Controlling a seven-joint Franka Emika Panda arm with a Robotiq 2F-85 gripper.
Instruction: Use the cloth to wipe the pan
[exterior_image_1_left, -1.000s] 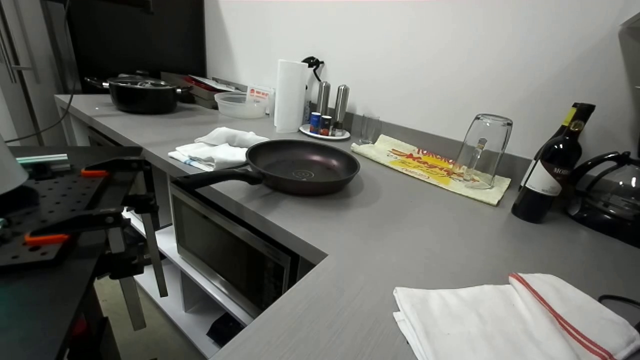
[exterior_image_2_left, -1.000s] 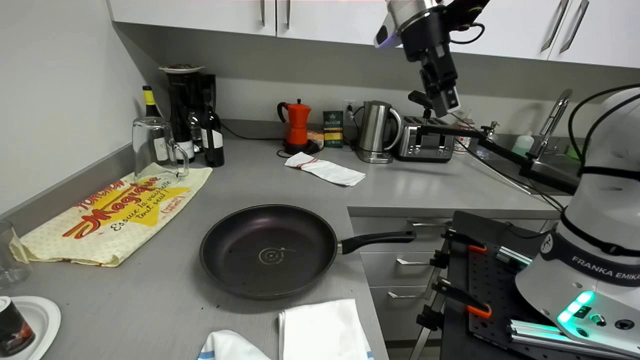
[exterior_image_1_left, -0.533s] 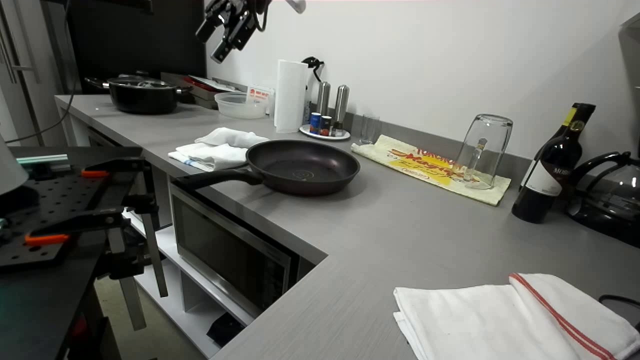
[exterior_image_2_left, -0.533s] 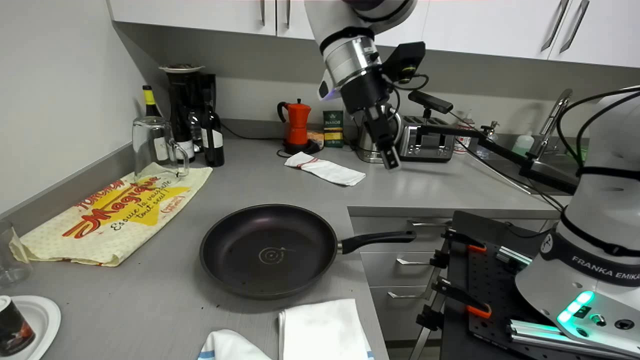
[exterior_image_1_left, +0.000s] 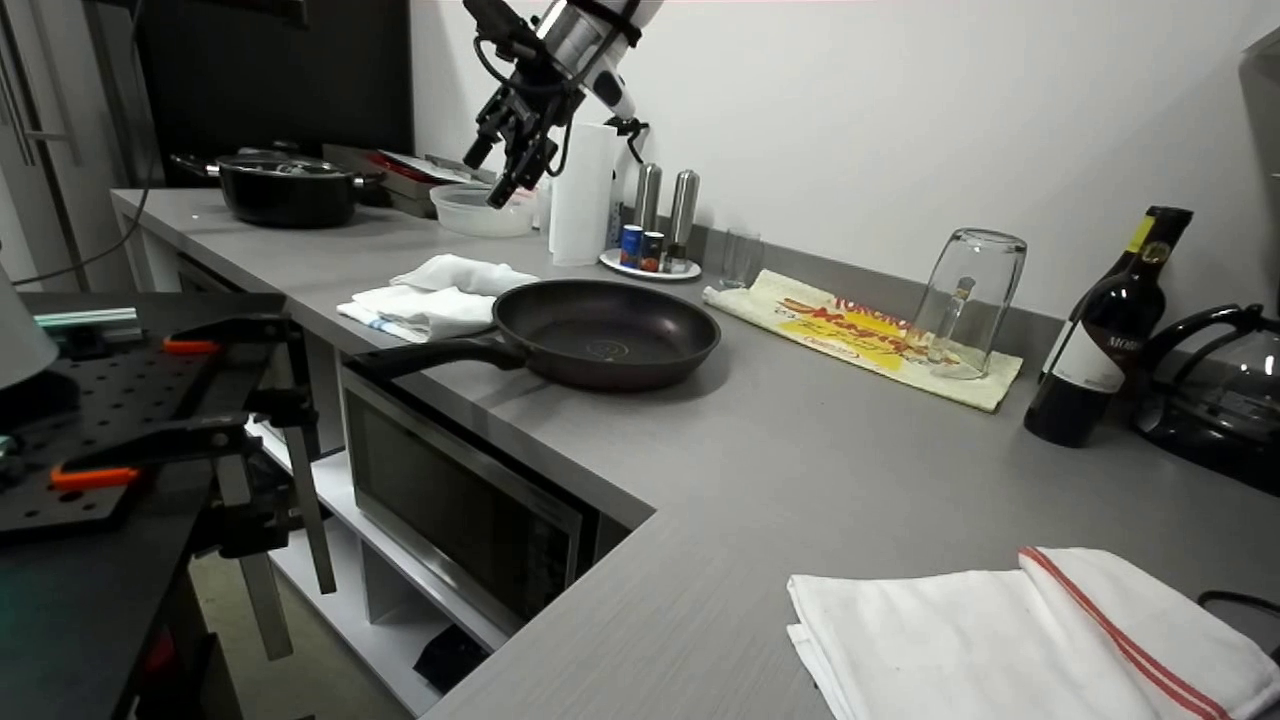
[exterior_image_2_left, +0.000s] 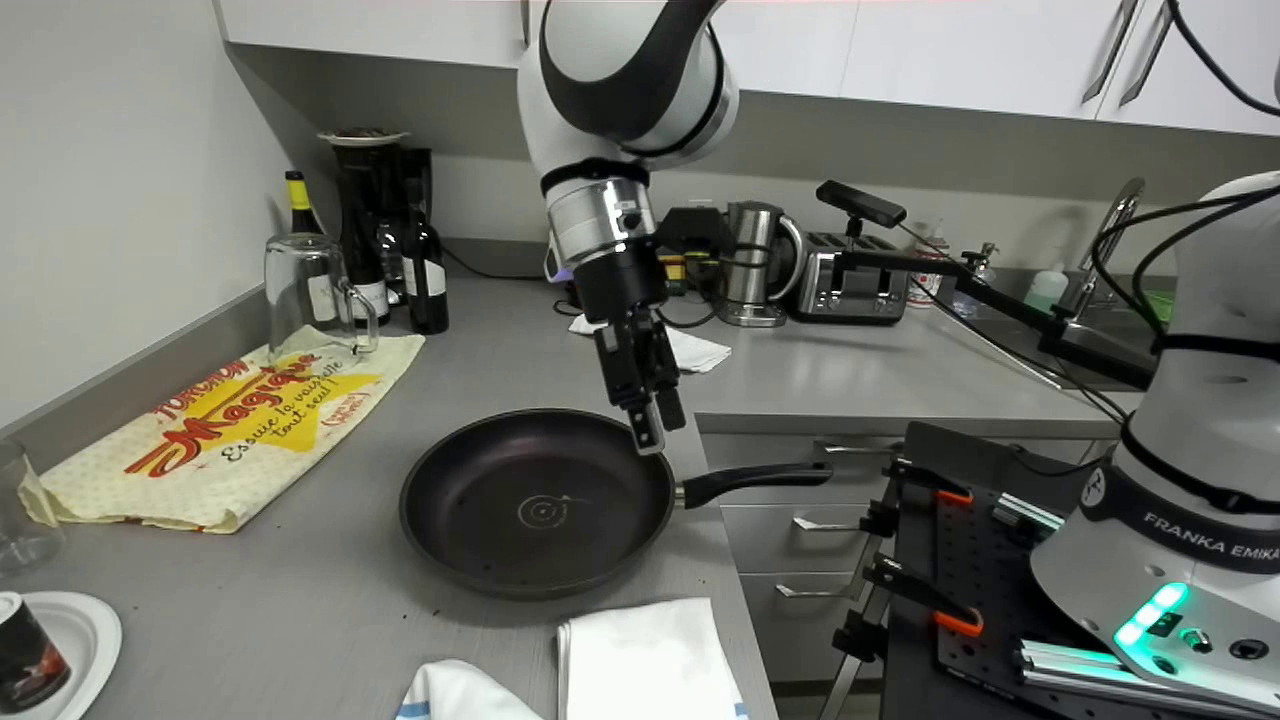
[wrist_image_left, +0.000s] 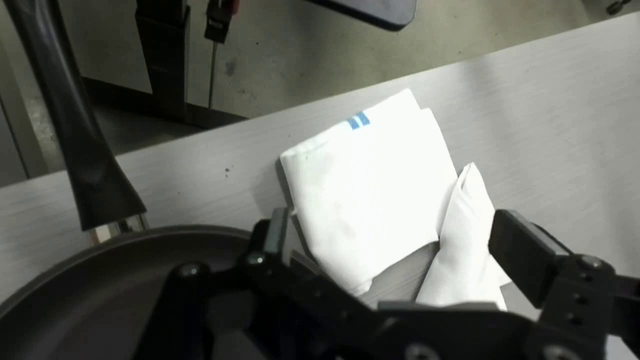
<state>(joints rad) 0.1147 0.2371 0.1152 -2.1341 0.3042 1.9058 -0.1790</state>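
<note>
The gripper (exterior_image_1_left: 488, 178) hangs tilted above the counter (exterior_image_1_left: 850, 480), with its fingers (wrist_image_left: 520, 257) spread wide and nothing pinched between them. The white cloth (wrist_image_left: 370, 185) lies on the counter just beside the pan (exterior_image_2_left: 535, 500); the wrist view frames it centrally, through the gap between the fingers, below and out of contact.

The pan rests flat, its handle (exterior_image_2_left: 760, 480) projecting past the counter edge, which presumably keeps the wiping surface exposed from above. The cloth beside it, near the same edge, probably makes for a short carry. Finger spread and aim are judged consistent with preparation for a grasp; wiping is assessed as not begun. At left in an exterior view, a glass mug (exterior_image_2_left: 315, 300) stands on a yellow towel (exterior_image_2_left: 250, 430), presumably for draining.

The wrist view shows the cloth's flat panel nearly whole, with a narrow white bunch (wrist_image_left: 462, 255) at its right; whether this is the same cloth or a second cannot be determined. The wrist view crops pan and handle at left; both exterior views hold them in frame. In an exterior view the gripper (exterior_image_2_left: 660, 428) overlaps the pan's rim; this is judged a matter of sightline, not contact. A red-striped cloth (exterior_image_1_left: 1000, 630) at lower right in an exterior view does not appear in the wrist view.
</note>
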